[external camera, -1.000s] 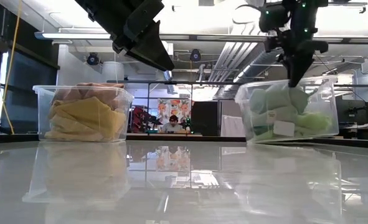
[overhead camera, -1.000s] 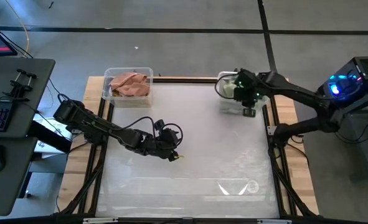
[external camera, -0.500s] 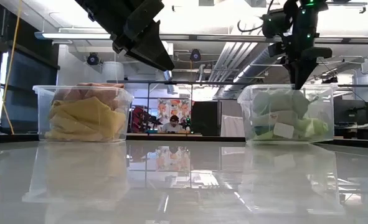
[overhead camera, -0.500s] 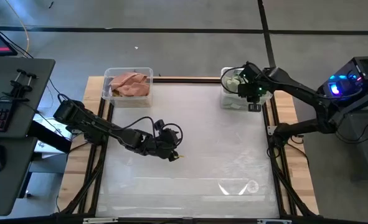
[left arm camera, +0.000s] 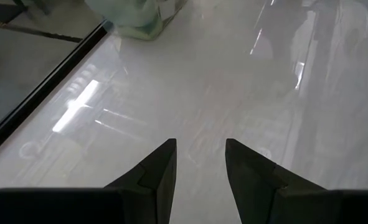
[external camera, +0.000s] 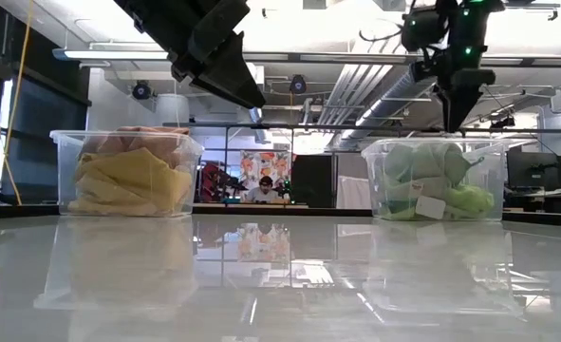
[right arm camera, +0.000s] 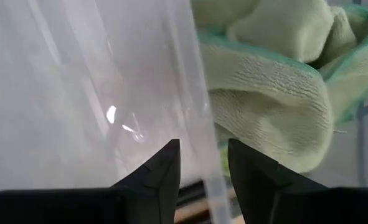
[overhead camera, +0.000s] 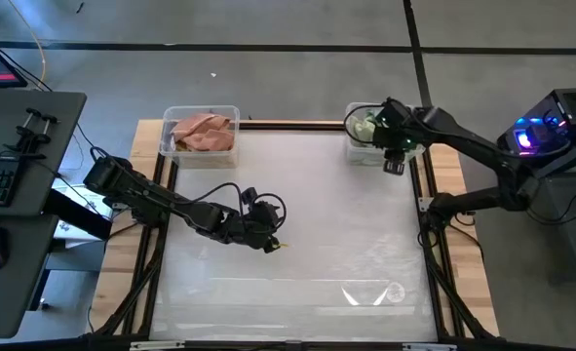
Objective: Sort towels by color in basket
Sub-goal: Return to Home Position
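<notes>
**A:** Where were the towels?

**B:** They were all in two clear bins, which stood at the two corners of the tabletop that lay at the top of the high view. The left bin held the warm colours. A mustard yellow towel pressed against its front wall, and peach-orange and salmon pink towels were bunched on top. The right bin held the greens. A pale green towel sat high in it, and a lime green towel lay lower down.

**A:** And the right gripper?

**B:** The right gripper hung just above the right bin's rim, pointing down at the side of the bin nearer the tabletop's right edge. Its fingers were apart. In the right wrist view the bin's clear wall ran through the gap between them, with the pale green cloth just behind it. I could not tell whether either finger touched the plastic.

**A:** Was it holding anything?

**B:** No, nothing was clamped.

**A:** What about the left gripper?

**B:** The left gripper was over bare tabletop, left of centre and well apart from both bins. Its fingers were apart too, and only the glossy surface showed between them. The low view caught that arm high above the tabletop.

**A:** Was anyone around?

**B:** A person sat far back in the room, seen between the two bins.
</notes>
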Controlling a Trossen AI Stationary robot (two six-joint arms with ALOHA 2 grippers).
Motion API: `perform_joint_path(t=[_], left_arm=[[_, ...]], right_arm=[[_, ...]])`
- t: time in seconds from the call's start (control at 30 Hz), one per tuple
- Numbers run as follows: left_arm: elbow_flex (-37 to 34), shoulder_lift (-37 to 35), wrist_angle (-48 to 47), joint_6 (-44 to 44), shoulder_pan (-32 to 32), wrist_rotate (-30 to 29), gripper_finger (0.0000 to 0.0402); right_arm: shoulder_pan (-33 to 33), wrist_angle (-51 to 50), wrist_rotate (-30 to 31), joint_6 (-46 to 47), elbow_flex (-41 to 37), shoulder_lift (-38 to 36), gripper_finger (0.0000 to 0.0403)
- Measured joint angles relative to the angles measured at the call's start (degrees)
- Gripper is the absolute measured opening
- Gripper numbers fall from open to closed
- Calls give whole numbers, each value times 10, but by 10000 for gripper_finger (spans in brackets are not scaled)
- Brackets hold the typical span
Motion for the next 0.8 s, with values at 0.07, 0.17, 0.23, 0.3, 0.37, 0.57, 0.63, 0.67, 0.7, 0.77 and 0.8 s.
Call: perform_joint_path(t=[0.07, 0.17, 0.23, 0.3, 0.37, 0.57, 0.63, 0.67, 0.7, 0.77, 0.8], left_arm=[[0, 0, -11, 0, 0, -2, 124], [1, -5, -65, -12, 0, -44, 124], [1, -13, -109, -34, 1, -72, 124], [1, -20, -152, -44, 11, -78, 123], [1, -29, -187, -49, 27, -88, 120], [-16, -107, -220, -15, 92, -80, 97], [-49, -151, -165, 41, 117, -40, 87], [-72, -175, -124, 73, 131, -14, 83], [-98, -201, -79, 102, 146, 14, 79], [-153, -248, 13, 150, 178, 67, 73], [-181, -271, 56, 163, 192, 93, 71]], right_arm=[[12, 0, -17, 30, 0, -8, 128], [41, 2, -69, 80, 0, -33, 128], [63, 17, -119, 104, -5, -59, 128], [86, 57, -173, 115, -25, -98, 128], [106, 108, -234, 117, -57, -141, 128], [156, 231, -325, 209, -154, -274, 128], [174, 273, -329, 240, -189, -319, 128], [182, 301, -330, 254, -210, -340, 128], [190, 333, -331, 268, -233, -362, 128], [203, 402, -331, 286, -280, -403, 128], [208, 435, -331, 291, -304, -422, 128]])
